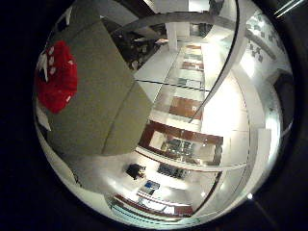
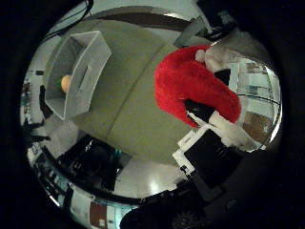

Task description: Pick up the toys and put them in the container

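Thumb view only: container (image 2: 78, 71), hand (image 2: 209, 143).

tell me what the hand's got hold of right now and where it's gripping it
The hand holds a red plush toy above the olive-green table, with a finger curled round the toy's lower end by its white trim. How firm the hold is cannot be told.

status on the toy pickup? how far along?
Done: an orange toy already sits in the grey container. In hand: the hand is curled around the red plush, close to the palm, above the green table. Left: carry it to the container and drop it.
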You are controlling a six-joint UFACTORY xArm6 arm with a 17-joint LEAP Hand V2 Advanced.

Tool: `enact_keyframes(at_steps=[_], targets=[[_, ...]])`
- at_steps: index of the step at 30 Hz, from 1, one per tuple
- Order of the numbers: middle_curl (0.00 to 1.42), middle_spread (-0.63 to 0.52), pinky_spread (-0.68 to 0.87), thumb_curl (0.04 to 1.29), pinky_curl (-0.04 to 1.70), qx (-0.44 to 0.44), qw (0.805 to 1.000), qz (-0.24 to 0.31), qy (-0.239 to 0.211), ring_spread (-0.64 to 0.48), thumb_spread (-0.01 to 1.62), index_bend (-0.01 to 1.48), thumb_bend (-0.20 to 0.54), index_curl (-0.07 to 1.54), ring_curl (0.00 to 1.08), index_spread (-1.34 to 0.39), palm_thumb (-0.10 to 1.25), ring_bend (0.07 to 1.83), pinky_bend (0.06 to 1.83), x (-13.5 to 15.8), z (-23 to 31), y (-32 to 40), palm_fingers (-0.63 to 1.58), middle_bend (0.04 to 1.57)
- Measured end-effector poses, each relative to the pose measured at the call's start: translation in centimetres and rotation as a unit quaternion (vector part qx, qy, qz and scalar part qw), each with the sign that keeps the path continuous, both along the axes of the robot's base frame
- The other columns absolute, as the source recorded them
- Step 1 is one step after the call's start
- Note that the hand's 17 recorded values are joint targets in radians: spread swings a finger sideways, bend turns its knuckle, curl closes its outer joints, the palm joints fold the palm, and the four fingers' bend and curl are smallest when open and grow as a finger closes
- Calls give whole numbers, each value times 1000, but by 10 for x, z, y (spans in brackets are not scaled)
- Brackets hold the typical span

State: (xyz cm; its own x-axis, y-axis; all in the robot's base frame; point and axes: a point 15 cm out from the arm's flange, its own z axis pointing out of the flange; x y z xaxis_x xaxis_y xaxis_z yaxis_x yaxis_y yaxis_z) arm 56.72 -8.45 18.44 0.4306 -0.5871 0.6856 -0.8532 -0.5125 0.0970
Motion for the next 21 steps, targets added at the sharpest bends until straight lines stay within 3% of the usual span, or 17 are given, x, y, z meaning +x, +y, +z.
enact_keyframes(at_steps=[21], targets=[[478, -339, 271, 350, 75, 42, 999, 3, 20, -28, 899, 1394, -20, 563, 87, -359, 1031, 160, 192, -47, 87, 66, 373, 498]])
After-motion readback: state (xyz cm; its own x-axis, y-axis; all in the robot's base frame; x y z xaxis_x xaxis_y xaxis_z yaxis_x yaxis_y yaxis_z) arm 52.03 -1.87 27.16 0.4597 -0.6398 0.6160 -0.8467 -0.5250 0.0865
